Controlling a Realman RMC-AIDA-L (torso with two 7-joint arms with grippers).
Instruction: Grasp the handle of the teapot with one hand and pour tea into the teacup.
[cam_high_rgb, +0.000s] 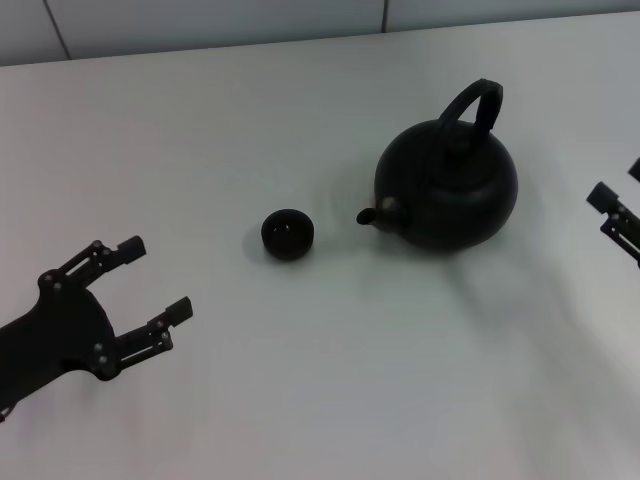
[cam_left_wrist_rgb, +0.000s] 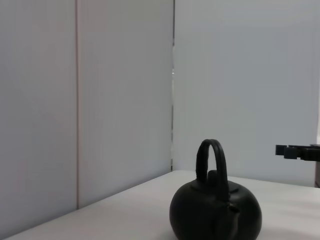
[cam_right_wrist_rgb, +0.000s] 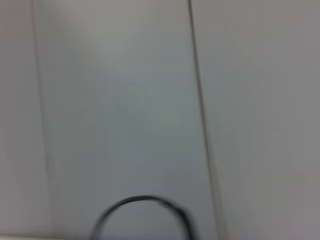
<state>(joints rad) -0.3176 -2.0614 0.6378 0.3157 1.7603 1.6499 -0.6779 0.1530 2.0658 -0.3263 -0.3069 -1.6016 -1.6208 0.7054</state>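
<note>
The matte-black teapot (cam_high_rgb: 447, 185) stands upright on the white table, right of centre, its spout pointing left at the teacup. Its arched handle (cam_high_rgb: 475, 105) rises free over the lid. The small dark teacup (cam_high_rgb: 287, 233) sits upright a short way left of the spout. My left gripper (cam_high_rgb: 155, 278) is open and empty at the lower left, well apart from the cup. My right gripper (cam_high_rgb: 618, 183) is at the right edge, open and empty, a little right of the teapot. The left wrist view shows the teapot (cam_left_wrist_rgb: 215, 215) and handle (cam_left_wrist_rgb: 211, 162). The right wrist view shows only the handle's arc (cam_right_wrist_rgb: 140, 202).
The white table (cam_high_rgb: 330, 380) ends at a pale panelled wall (cam_high_rgb: 200, 25) behind the teapot. The right gripper's finger (cam_left_wrist_rgb: 297, 151) shows in the left wrist view, beside the teapot at handle height.
</note>
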